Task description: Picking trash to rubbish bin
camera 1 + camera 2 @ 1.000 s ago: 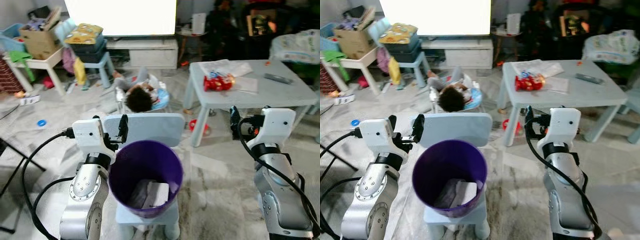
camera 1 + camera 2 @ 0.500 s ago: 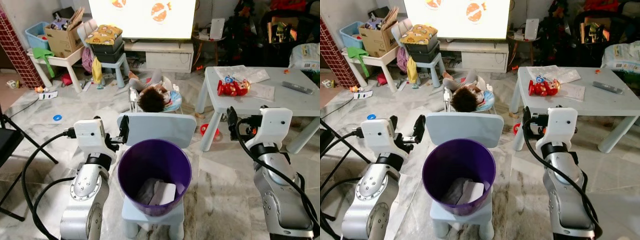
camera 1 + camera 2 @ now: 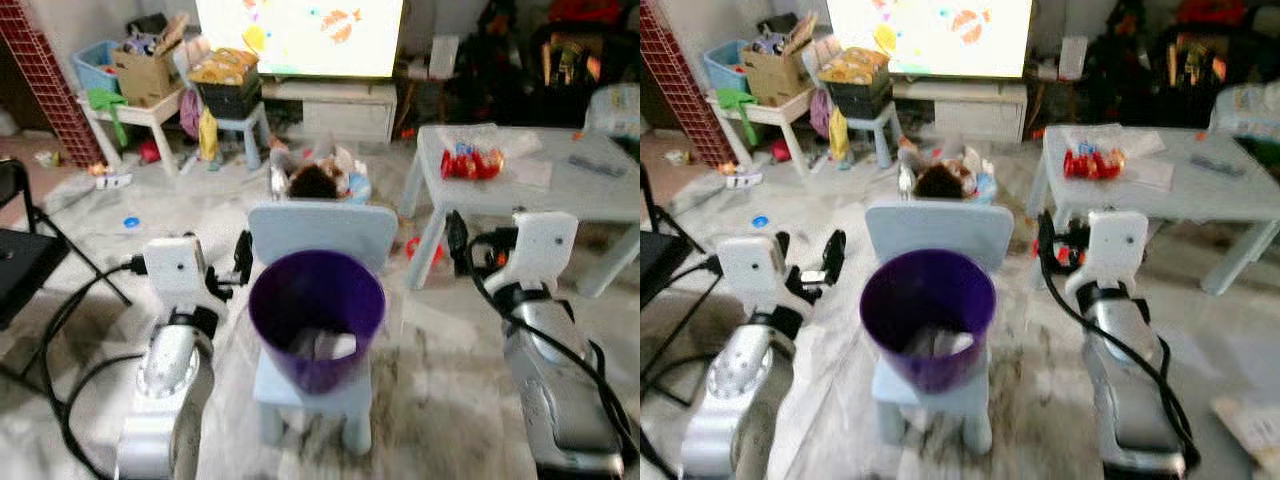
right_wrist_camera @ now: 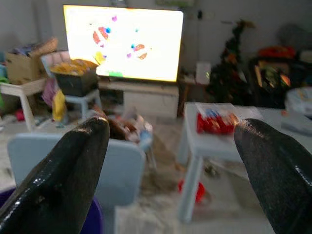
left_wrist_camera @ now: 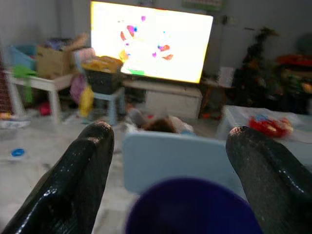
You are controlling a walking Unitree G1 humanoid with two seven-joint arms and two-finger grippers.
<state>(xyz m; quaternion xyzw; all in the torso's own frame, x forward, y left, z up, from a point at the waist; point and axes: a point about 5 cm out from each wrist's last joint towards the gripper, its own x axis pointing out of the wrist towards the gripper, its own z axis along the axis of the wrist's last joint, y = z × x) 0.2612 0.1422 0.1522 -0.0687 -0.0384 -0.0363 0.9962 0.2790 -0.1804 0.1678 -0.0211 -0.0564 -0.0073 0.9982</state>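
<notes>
Left eye view, bin: purple rubbish bin upright on seat of small pale-blue chair, centred between both arms; crumpled pale trash inside at the bottom.
Left eye view, left gripper: raised just beside bin's left rim, holding nothing; finger gap hard to read from here.
Left eye view, right gripper: raised right of the chair, apart from bin, near leg of light table.
Left eye view, surroundings: red toy and papers on table; lit TV at back; cardboard box on a side table far left; marble floor. Frame motion-blurred.

Right eye view: same layout; bin, chair and both arms shifted slightly in frame, blurred too.

Left wrist view, fingers: spread wide, empty; purple bin rim and chair back in the gap, TV beyond.

Right wrist view, fingers: spread wide, empty; table with red toy and chair back visible between them, TV behind.
</notes>
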